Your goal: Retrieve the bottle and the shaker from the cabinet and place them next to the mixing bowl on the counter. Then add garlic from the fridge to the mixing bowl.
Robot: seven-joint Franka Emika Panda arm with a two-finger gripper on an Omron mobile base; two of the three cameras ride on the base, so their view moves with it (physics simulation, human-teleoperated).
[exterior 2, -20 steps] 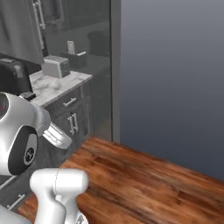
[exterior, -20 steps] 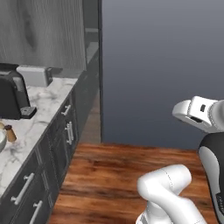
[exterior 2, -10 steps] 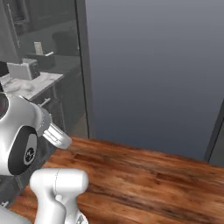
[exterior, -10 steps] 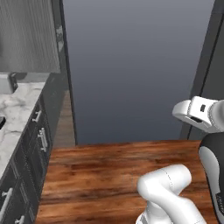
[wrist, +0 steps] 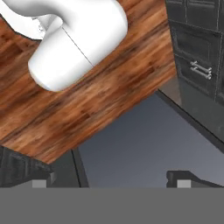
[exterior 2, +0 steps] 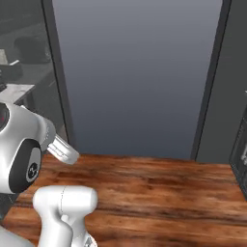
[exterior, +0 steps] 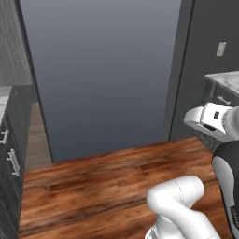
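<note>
- The base has swung: the toaster and marble surface have slid out of the left view, and a blank grey-blue wall (exterior: 102, 79) now faces it.
- The claw (wrist: 111, 181) has tips wide apart, empty.
- No task thing is visible; probably driving toward the fridge, garlic unfetched.

In front of me stood a large flat blue-grey wall panel (exterior: 102, 74), lit softly and paler toward the top. Dark grey posts (exterior 2: 210, 82) framed it on both sides. The floor (exterior: 93, 182) was of reddish-brown wood planks with a slight shine. On the right I saw dark grey drawers (wrist: 199, 65) with pale handles under a marble top (exterior: 224, 79).
</note>
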